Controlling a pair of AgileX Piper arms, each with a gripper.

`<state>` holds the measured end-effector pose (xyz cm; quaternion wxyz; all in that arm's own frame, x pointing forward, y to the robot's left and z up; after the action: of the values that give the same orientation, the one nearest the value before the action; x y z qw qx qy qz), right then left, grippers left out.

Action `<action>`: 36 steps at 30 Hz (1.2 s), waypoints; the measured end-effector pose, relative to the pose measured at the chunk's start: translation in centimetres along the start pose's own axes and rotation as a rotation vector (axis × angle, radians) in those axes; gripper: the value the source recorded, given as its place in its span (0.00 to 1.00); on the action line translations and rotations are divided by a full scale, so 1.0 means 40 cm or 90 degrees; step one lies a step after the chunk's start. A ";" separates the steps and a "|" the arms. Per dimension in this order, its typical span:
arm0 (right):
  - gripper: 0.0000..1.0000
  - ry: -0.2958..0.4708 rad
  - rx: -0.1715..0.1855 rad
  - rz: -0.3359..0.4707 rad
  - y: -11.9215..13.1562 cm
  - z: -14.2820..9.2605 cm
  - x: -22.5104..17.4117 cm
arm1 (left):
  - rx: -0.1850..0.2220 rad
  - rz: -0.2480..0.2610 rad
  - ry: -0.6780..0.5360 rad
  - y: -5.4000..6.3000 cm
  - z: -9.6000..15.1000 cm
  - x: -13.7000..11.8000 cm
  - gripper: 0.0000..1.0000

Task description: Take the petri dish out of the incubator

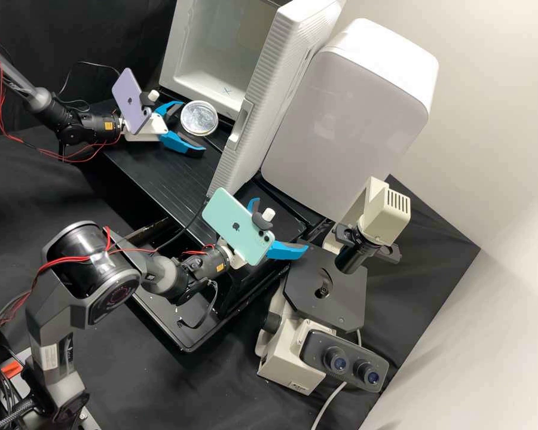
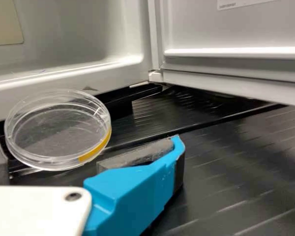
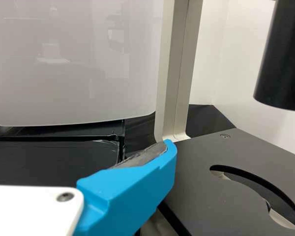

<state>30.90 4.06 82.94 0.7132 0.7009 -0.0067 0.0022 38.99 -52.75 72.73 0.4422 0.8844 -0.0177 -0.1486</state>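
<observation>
A clear round petri dish (image 1: 198,117) with a yellow mark on its rim (image 2: 56,129) lies on the black ribbed platform (image 1: 161,173), just in front of the open white incubator (image 1: 221,48). My left gripper (image 1: 189,127) is open, with the dish just beyond the tips of its blue fingers. My right gripper (image 1: 278,230) is open and holds nothing. It hangs by the incubator's open door (image 1: 269,89), over the edge of the microscope stage, where one of its fingers (image 3: 137,182) shows.
The thick white door stands swung out between the two arms. A white microscope (image 1: 329,334) with a black stage (image 3: 236,167) and dark condenser (image 3: 285,54) stands at the front right. Black cloth covers the bench (image 1: 131,382).
</observation>
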 end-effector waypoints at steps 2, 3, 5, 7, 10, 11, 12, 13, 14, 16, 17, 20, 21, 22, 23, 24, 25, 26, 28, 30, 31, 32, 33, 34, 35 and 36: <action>1.00 0.000 0.000 0.000 0.000 0.000 0.000 | 0.001 0.007 0.004 -0.002 -0.002 0.001 1.00; 1.00 0.000 0.000 0.000 0.000 0.000 0.000 | 0.002 0.009 0.007 -0.002 -0.003 0.002 1.00; 1.00 0.000 0.000 0.000 0.000 0.000 0.000 | 0.004 0.009 0.013 -0.003 -0.006 0.002 1.00; 1.00 0.000 0.000 0.000 0.000 0.000 0.000 | 0.002 0.010 0.022 -0.002 -0.009 0.002 1.00; 1.00 0.000 0.000 0.000 0.000 0.000 0.000 | -0.001 0.011 0.031 -0.004 -0.012 0.004 1.00; 1.00 0.000 0.000 0.000 0.000 0.000 0.000 | -0.002 0.012 0.032 -0.007 -0.013 0.008 1.00; 1.00 0.000 0.000 0.000 0.000 0.000 0.000 | -0.005 0.017 0.034 -0.007 -0.014 0.012 1.00; 1.00 0.000 0.000 0.000 0.000 0.000 0.000 | -0.005 0.021 0.035 -0.008 -0.015 0.014 1.00; 1.00 0.000 0.000 0.000 0.000 0.000 0.000 | -0.006 0.023 0.036 -0.011 -0.016 0.017 1.00; 1.00 0.000 0.000 0.000 0.000 0.000 0.000 | -0.008 0.030 0.037 -0.013 -0.017 0.024 1.00; 1.00 0.000 0.000 0.000 0.000 0.000 0.000 | -0.004 0.031 0.039 -0.015 -0.018 0.028 1.00; 1.00 0.000 0.000 0.000 0.000 0.000 0.000 | 0.002 0.038 0.040 -0.014 -0.018 0.035 1.00; 1.00 0.000 0.000 0.000 0.000 0.000 0.000 | 0.005 0.036 0.041 -0.017 -0.019 0.036 1.00; 1.00 0.000 0.000 0.000 0.000 0.000 0.000 | 0.006 0.037 0.041 -0.017 -0.019 0.038 1.00; 1.00 0.000 0.000 0.000 0.000 0.000 0.000 | 0.007 0.037 0.041 -0.018 -0.019 0.039 1.00; 1.00 0.000 0.000 0.000 0.000 0.000 0.000 | 0.009 0.039 0.040 -0.017 -0.017 0.042 1.00; 1.00 0.000 0.000 0.000 0.000 0.000 0.000 | 0.010 0.038 0.040 -0.017 -0.015 0.042 1.00; 1.00 0.000 0.000 0.000 0.000 0.000 0.000 | 0.008 0.040 0.042 -0.015 -0.016 0.043 1.00; 1.00 0.000 0.000 0.000 0.000 0.000 0.000 | 0.006 0.040 0.042 -0.013 -0.014 0.045 1.00; 1.00 0.000 0.000 0.000 0.000 0.000 0.000 | 0.011 0.038 0.042 -0.011 -0.013 0.047 1.00; 1.00 0.000 0.000 0.000 0.000 0.000 0.000 | 0.010 0.038 0.042 -0.012 -0.012 0.047 1.00; 1.00 0.000 0.000 0.000 0.000 0.000 0.000 | 0.009 0.037 0.043 -0.011 -0.012 0.048 1.00; 1.00 0.000 0.000 0.000 0.000 0.000 0.000 | 0.009 0.039 0.043 -0.009 -0.012 0.049 1.00; 1.00 0.000 0.000 0.000 0.000 0.000 0.000 | 0.010 0.038 0.042 -0.009 -0.009 0.050 1.00; 1.00 0.000 0.000 0.000 0.000 0.000 0.000 | 0.011 0.038 0.043 -0.009 -0.010 0.050 1.00; 1.00 0.000 0.000 0.000 0.000 0.000 0.000 | 0.011 0.038 0.043 -0.009 -0.010 0.050 1.00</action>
<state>30.90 4.06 82.94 0.7132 0.7009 -0.0067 0.0022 40.96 -52.56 72.18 0.4388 0.8919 -0.0303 -0.1051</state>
